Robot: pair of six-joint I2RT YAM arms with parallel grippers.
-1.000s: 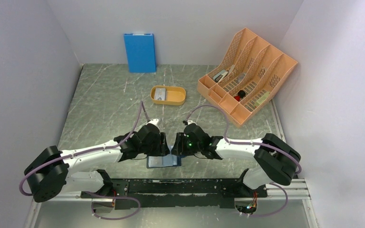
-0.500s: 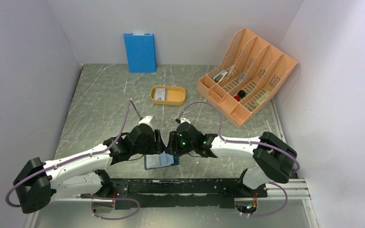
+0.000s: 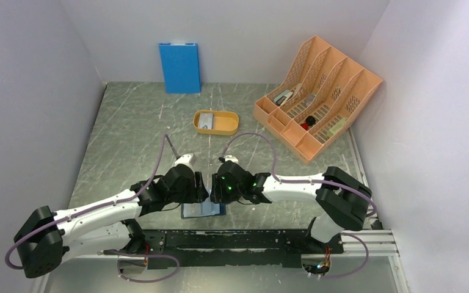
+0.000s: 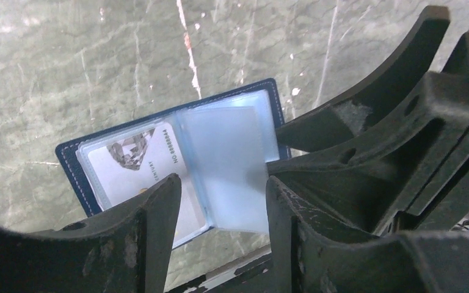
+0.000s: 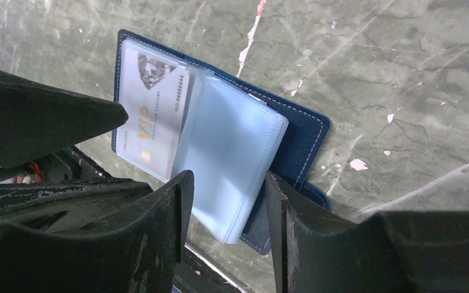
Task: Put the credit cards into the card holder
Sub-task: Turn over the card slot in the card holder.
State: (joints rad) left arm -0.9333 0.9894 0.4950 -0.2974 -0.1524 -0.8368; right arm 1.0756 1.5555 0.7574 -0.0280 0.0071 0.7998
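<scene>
The navy card holder (image 3: 203, 210) lies open on the table by the near edge. It shows in the left wrist view (image 4: 73, 162) and the right wrist view (image 5: 299, 137). A grey-silver credit card (image 5: 152, 116) with VIP print sits in its left clear pocket, and it also shows in the left wrist view (image 4: 131, 168). The clear inner pockets (image 5: 232, 159) stand partly lifted. My left gripper (image 4: 221, 183) and right gripper (image 5: 229, 178) are both open and empty, tips close together just above the pockets. Another card (image 3: 206, 121) lies in the orange tray.
The shallow orange oval tray (image 3: 226, 124) sits mid-table. A blue flat panel (image 3: 179, 67) leans on the back wall. An orange file organizer (image 3: 317, 91) stands at the back right. A black rail (image 3: 220, 241) runs along the near edge beside the wallet.
Both grippers have moved left, staying face to face over the wallet. The wallet has shifted slightly left with them.
</scene>
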